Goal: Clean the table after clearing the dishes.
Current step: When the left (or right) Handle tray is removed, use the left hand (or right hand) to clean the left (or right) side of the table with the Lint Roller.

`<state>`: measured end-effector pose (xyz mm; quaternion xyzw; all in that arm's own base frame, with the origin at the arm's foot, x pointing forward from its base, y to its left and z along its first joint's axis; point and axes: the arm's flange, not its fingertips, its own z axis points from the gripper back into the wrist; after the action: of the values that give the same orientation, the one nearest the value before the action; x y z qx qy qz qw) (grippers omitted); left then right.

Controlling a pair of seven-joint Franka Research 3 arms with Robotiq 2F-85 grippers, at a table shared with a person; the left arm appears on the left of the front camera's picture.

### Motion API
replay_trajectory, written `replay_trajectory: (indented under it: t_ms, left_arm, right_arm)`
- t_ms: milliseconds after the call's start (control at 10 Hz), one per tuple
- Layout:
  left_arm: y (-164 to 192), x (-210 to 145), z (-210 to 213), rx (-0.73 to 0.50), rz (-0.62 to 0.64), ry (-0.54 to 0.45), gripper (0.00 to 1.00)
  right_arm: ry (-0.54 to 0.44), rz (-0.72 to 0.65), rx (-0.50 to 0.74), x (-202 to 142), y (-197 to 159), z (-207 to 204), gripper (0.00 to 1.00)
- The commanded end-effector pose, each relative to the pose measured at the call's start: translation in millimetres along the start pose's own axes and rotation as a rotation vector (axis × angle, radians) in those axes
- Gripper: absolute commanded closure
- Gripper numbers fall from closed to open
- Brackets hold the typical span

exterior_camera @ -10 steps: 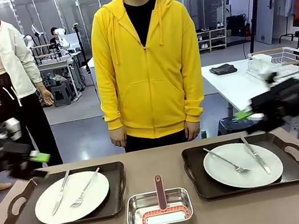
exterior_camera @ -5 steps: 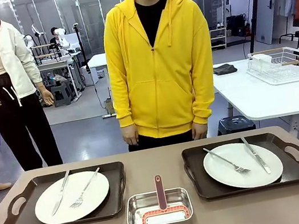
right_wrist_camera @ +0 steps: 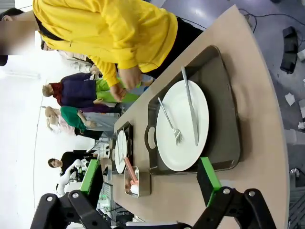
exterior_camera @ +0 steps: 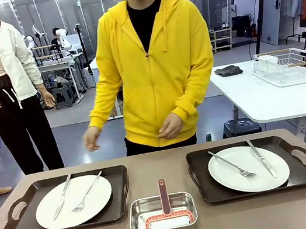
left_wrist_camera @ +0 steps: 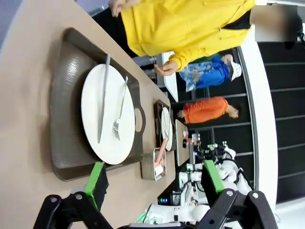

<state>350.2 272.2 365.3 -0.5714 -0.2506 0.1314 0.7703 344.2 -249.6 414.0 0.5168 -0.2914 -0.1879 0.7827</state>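
We see our left gripper (left_wrist_camera: 155, 177) and right gripper (right_wrist_camera: 148, 174) spread and empty above the table (exterior_camera: 248, 216), with the left plate (exterior_camera: 97, 198) and right plate (exterior_camera: 229, 178) not yet cleared.

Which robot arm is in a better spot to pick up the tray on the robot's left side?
Probably the left. The open left gripper looks straight at the left tray, which is close by. The right tray lies farther off, past the steel pan.
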Motion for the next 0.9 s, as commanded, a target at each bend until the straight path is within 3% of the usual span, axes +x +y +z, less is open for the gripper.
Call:
replay_trajectory:
  t_ms: [0, 800]
  left_arm:
    - [-1.2, -1.7, 6.1, 0.008, -0.008, 0.002, 0.00]
    - [-1.2, -1.7, 6.1, 0.008, -0.008, 0.002, 0.00]
  right_arm:
    - [0.010, 0.017, 0.003, -0.3, 0.7, 1.8, 0.00]
    - [0.010, 0.017, 0.003, -0.3, 0.7, 1.8, 0.00]
